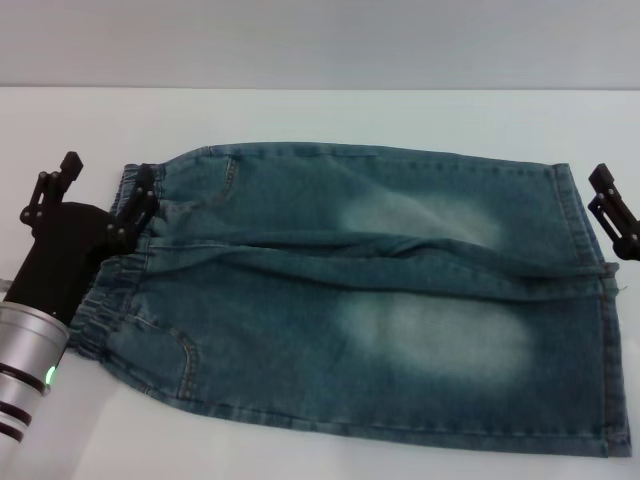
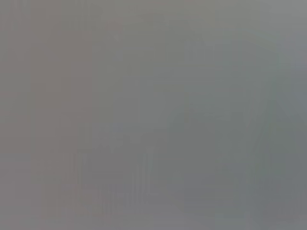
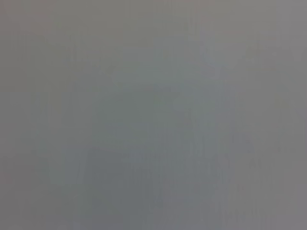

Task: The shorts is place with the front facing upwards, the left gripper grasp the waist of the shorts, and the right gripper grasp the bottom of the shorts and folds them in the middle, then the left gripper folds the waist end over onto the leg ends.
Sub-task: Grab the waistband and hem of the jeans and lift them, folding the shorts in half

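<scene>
In the head view we see the blue-green denim shorts [image 1: 370, 290] spread flat on the white bench [image 1: 300, 110], ready for folding. The black left gripper [image 1: 105, 195] has its jaws spread, one finger raised near the gathered waistband [image 1: 125, 270]. The black right gripper [image 1: 612, 212] sits beside the leg hems [image 1: 590, 300]; its jaws are open. Both wrist views show only blank grey.

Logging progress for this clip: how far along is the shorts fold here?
Early. The shorts lie flat and unfolded on the white table, waist toward the robot's left. In hand: the left gripper is at the waist of the shorts, jaws spread; the right gripper sits by the leg ends. No grasp shows yet. Both folds remain. The wrist views show nothing.
</scene>
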